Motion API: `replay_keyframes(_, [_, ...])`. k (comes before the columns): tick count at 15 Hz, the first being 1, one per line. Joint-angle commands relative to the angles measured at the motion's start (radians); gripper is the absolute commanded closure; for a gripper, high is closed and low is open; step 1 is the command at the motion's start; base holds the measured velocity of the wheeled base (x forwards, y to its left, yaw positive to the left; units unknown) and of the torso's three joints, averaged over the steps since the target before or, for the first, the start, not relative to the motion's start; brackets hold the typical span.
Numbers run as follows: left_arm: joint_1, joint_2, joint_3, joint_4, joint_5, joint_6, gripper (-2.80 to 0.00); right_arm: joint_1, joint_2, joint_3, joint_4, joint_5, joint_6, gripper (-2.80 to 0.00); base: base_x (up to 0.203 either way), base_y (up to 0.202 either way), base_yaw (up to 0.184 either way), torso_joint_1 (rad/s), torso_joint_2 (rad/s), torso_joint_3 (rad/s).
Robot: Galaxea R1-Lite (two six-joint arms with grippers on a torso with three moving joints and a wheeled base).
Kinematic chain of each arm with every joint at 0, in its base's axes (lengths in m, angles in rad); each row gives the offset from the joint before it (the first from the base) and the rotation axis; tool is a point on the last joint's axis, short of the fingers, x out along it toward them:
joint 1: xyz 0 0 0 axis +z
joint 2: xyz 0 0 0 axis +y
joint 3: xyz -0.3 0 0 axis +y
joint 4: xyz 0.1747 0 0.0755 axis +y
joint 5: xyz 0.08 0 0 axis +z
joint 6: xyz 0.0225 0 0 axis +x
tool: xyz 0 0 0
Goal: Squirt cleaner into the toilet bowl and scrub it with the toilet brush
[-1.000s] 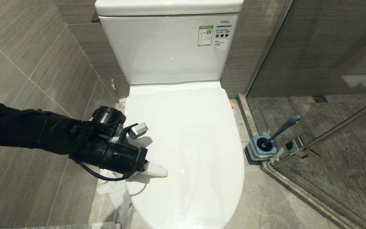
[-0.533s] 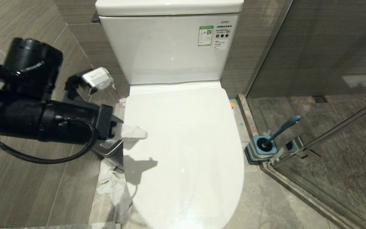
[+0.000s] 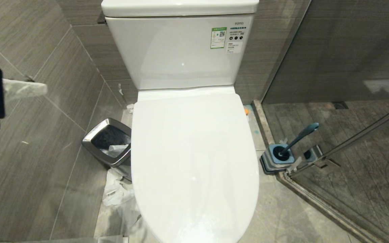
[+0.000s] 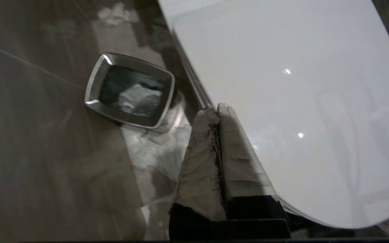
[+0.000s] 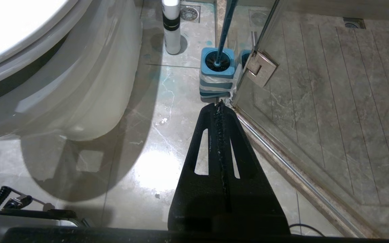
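White porcelain fills the middle: the toilet lid (image 3: 194, 162) lies shut over the bowl. Standing in its blue stand (image 3: 277, 161), the toilet brush (image 3: 297, 138) is on the floor at the toilet's right, beside the glass shower door (image 3: 356, 141). A chrome waste bin (image 3: 108, 145) holding paper sits left of the toilet. At the far left, the left gripper (image 4: 217, 109) hangs pressed together, empty. Well short of the stand, the right gripper (image 5: 219, 105) is closed too, holding nothing.

The left gripper (image 4: 217, 113) has tapered fingers wrapped in crinkled white tape on a black base; the right gripper (image 5: 219, 106) is black, slotted, triangular.
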Motion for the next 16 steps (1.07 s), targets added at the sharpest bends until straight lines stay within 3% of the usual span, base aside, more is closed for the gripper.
replay_keyframes(1, [0.062,-0.128,-0.016,0.005,0.022,0.034,0.00,0.000,0.001,0.001,0.000,0.000,-0.001,0.00,0.000,0.000,0.000,0.000,0.00,0.000])
replay_keyframes(4, [0.181,-0.268,-0.014,0.030,0.001,0.057,0.00,0.000,0.001,0.000,0.000,0.000,-0.001,0.00,0.000,0.000,0.000,0.000,0.00,0.000])
replay_keyframes(8, [0.356,-0.453,0.001,0.015,-0.140,0.055,0.00,0.000,0.001,0.000,0.000,0.000,-0.001,0.00,0.000,0.000,0.000,0.000,0.00,0.000])
replay_keyframes(16, [0.422,-0.890,0.417,-0.103,-0.180,0.077,0.00,0.000,0.001,0.000,0.000,0.000,0.000,0.00,0.000,0.000,0.000,0.000,0.00,0.000])
